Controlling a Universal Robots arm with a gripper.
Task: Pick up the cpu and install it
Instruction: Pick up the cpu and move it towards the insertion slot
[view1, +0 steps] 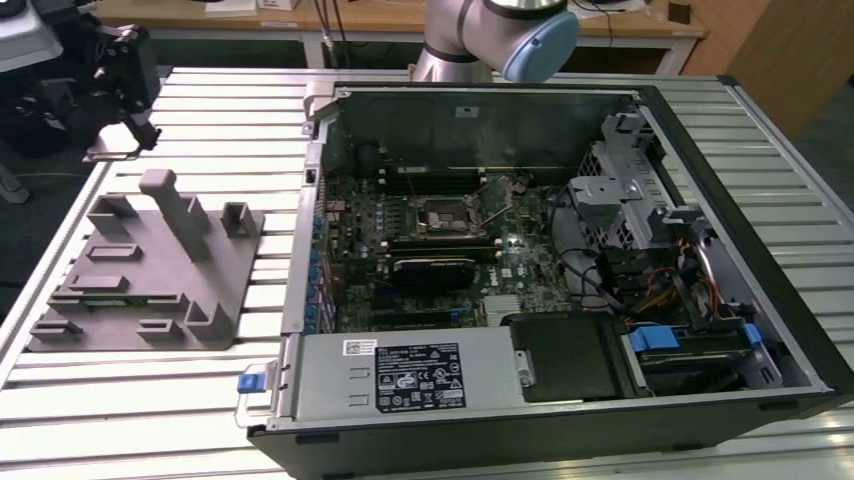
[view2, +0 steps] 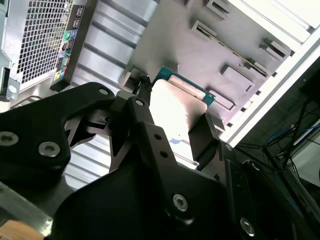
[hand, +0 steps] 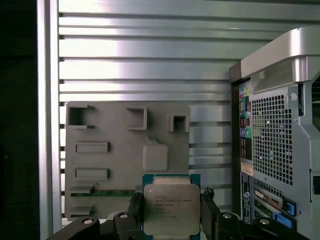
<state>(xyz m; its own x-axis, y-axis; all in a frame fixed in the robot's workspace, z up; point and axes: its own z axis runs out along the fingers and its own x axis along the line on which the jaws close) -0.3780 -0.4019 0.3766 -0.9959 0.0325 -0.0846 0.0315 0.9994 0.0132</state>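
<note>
The cpu (hand: 171, 209), a flat square chip with a silver-grey top and a green rim, sits between my two black fingers (hand: 209, 207) in the first wrist view. My gripper (hand: 171, 212) is shut on it, well above the grey holder block (hand: 125, 150). The second wrist view shows the same chip (view2: 175, 107) from its edge, clamped in the gripper (view2: 172, 122). In the exterior view the gripper (view1: 127, 70) hangs at the far left, beyond the holder block (view1: 147, 270). The black socket frame (view1: 441, 215) lies on the motherboard inside the open computer case (view1: 320, 140).
The case takes up the exterior view's right, with a label-covered power supply (view1: 400, 375) at its front and drive cages (view1: 627, 190) on the right. Its rear panel (hand: 272, 145) stands close beside the holder block. A slatted metal table (view1: 254, 110) carries everything.
</note>
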